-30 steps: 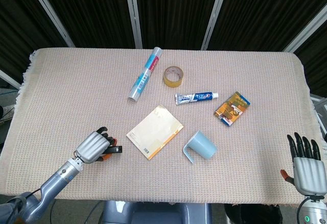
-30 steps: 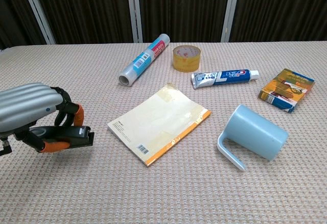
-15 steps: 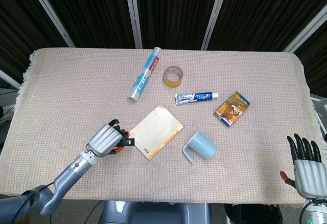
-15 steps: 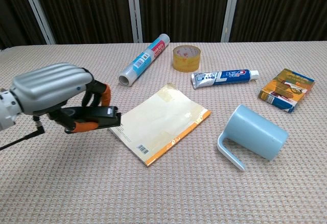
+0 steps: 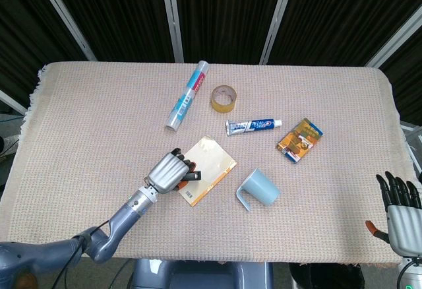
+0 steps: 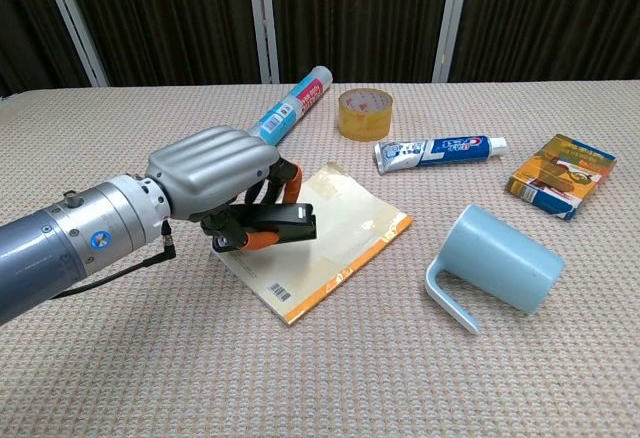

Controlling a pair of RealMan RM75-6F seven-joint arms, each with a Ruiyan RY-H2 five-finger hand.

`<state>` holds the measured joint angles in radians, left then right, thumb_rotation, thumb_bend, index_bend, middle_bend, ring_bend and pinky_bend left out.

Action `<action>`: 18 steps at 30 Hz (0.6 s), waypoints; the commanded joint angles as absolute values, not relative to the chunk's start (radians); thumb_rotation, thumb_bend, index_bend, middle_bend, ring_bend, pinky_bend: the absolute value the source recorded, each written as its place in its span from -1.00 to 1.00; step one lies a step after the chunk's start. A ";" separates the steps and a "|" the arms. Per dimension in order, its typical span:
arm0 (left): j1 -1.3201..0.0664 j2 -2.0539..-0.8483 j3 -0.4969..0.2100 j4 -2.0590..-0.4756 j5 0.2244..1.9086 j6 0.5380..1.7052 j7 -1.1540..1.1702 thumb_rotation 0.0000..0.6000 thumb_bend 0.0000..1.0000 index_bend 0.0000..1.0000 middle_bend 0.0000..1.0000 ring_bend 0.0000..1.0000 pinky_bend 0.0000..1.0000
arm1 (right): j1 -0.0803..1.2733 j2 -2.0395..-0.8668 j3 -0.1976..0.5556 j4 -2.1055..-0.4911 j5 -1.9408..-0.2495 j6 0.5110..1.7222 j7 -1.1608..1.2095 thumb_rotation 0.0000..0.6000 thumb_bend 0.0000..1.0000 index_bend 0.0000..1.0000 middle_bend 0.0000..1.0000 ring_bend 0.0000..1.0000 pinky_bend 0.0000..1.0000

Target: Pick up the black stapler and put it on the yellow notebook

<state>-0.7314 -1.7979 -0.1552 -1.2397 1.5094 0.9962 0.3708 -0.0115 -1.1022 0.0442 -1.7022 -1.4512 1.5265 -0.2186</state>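
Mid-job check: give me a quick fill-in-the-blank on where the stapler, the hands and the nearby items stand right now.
1. The black stapler is held by the ____ hand.
2. That hand is over the near-left part of the yellow ____.
3. The blue mug lies on its ____.
4. The right hand, at the table's edge, holds ____.

Missing words: left; notebook; side; nothing

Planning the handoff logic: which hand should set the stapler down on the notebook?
Left. The left hand already holds the black stapler over the yellow notebook; the right hand sits empty at the table's near-right edge.
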 commanded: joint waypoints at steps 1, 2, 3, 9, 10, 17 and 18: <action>-0.750 -1.820 -0.159 -1.195 1.498 0.982 0.348 1.00 -0.07 0.05 0.15 0.03 -0.39 | 0.001 -1.097 0.056 -1.698 -1.428 1.502 -0.206 1.00 -0.80 -1.00 -1.00 -1.00 -1.00; -0.758 -1.825 -0.161 -1.180 1.494 0.972 0.338 1.00 -0.12 0.01 0.12 0.03 -0.39 | 0.005 -1.096 0.058 -1.697 -1.421 1.493 -0.204 1.00 -0.80 -1.00 -1.00 -1.00 -1.00; -0.767 -1.832 -0.163 -1.164 1.489 0.961 0.325 1.00 -0.18 -0.03 0.09 0.02 -0.39 | 0.008 -1.096 0.060 -1.695 -1.414 1.485 -0.205 1.00 -0.80 -1.00 -1.00 -1.00 -1.00; -0.800 -1.877 -0.174 -1.088 1.483 0.947 0.249 1.00 -0.30 -0.35 -0.07 -0.14 -0.40 | 0.006 -1.092 0.064 -1.698 -1.405 1.488 -0.199 1.00 -0.80 -1.00 -1.00 -1.00 -1.00; -0.804 -1.885 -0.174 -1.077 1.486 0.949 0.242 1.00 -0.31 -0.37 -0.08 -0.16 -0.40 | 0.002 -1.089 0.063 -1.701 -1.407 1.494 -0.194 1.00 -0.80 -1.00 -1.00 -1.00 -1.00; -0.831 -1.930 -0.158 -1.024 1.521 0.975 0.190 1.00 -0.44 -0.70 -0.28 -0.39 -0.41 | -0.021 -1.076 0.051 -1.708 -1.437 1.534 -0.173 1.00 -0.80 -1.00 -1.00 -1.00 -1.00; -0.833 -1.930 -0.153 -1.025 1.528 0.982 0.192 1.00 -0.48 -0.81 -0.36 -0.47 -0.42 | -0.021 -1.078 0.051 -1.707 -1.435 1.532 -0.176 1.00 -0.80 -1.00 -1.00 -1.00 -1.00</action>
